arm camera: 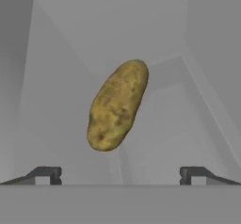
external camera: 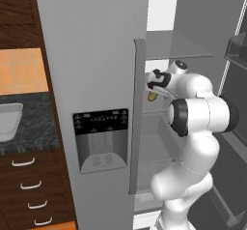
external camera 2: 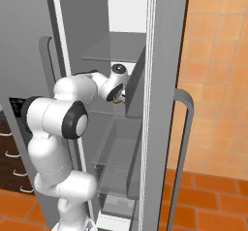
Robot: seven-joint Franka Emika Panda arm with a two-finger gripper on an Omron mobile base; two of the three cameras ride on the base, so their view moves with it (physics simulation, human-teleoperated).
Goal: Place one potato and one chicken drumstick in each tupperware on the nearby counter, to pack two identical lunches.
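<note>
Lying lengthwise, the potato [arm camera: 117,106] looks oval, olive-yellow (brown-mottled skin).

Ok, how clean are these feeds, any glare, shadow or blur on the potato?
Hand view: potato sharp, evenly lit, no glare, no clear cast shadow. Left base view: potato a small yellowish speck beside the arm. Right base view: soft, flat lighting.

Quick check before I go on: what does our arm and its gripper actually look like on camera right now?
The arm is glossy white, built of rounded, bulbous segments, with wide black bands at the joints and a round cap near the wrist. The hand has a black-and-white body. The gripper ends in two small, dark grey, blocky finger tips with paler pads. I see no cables or markings.
</note>
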